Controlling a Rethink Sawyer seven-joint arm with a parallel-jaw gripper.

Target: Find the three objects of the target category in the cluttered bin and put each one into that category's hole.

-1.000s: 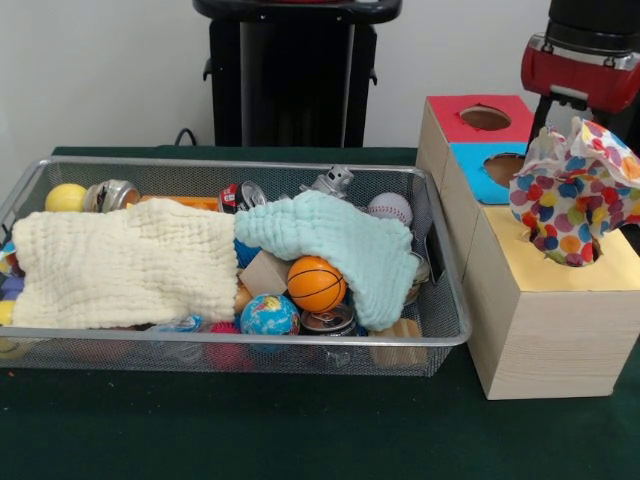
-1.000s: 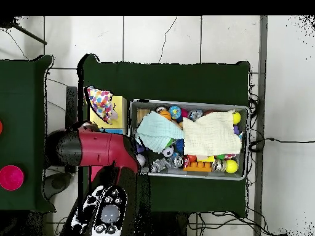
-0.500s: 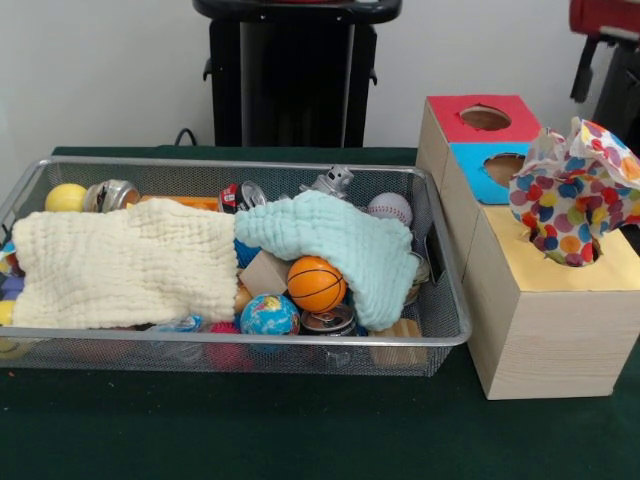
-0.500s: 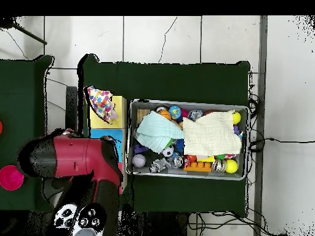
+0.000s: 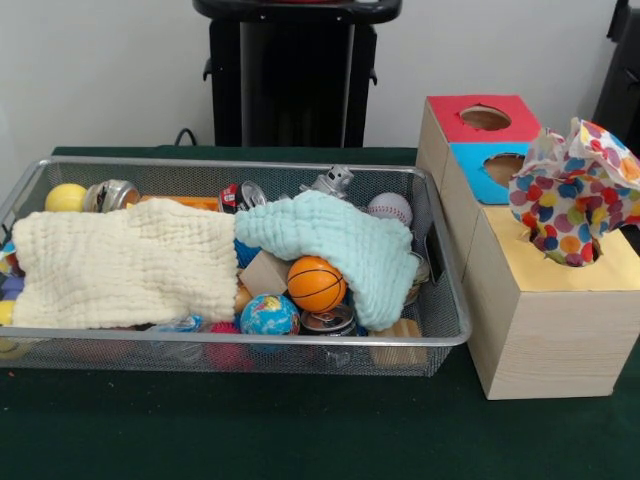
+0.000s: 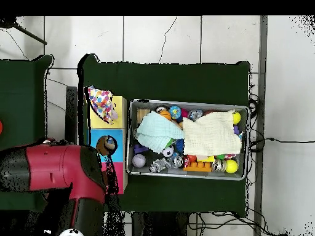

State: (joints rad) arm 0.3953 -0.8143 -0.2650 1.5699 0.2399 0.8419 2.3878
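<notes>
- Where is the robot's gripper? Is it open?
- I cannot see it, so I cannot tell. Only the fat red and black arm [image 6: 58, 169] shows from above. It hangs off to the side, next to the red end of the boxes and away from the bin.
- What is closest to the arm?
- A row of three wooden boxes with a round hole in each top. One top is red [image 5: 485, 117], one is blue [image 5: 505, 165], and one is yellow [image 5: 545, 330]. They touch each other.
- Is anything in the holes?
- Yes. A white cloth with colourful dots [image 5: 570, 200] is stuffed in the yellow box's hole. Most of it sticks up in a bunch.
- And the bin?
- The silver wire mesh bin [image 5: 440, 330] sits just beside the boxes on the dark green table [image 5: 300, 430]. It is full of stuff.
- Any more cloths in there?
- Two. A big cream waffle cloth [image 5: 120, 265] lies flat over the half far from the boxes. A pale green waffle cloth [image 5: 340, 235] lies crumpled right beside it, on the boxes' side. Their edges touch.
- What else?
- An orange basketball toy [image 5: 316, 283] peeks out under the green cloth. A blue and green globe ball [image 5: 269, 315] sits just in front of it. A white baseball [image 5: 390, 208] is behind the green cloth, and a yellow ball [image 5: 65, 197] is in the far back corner.
</notes>
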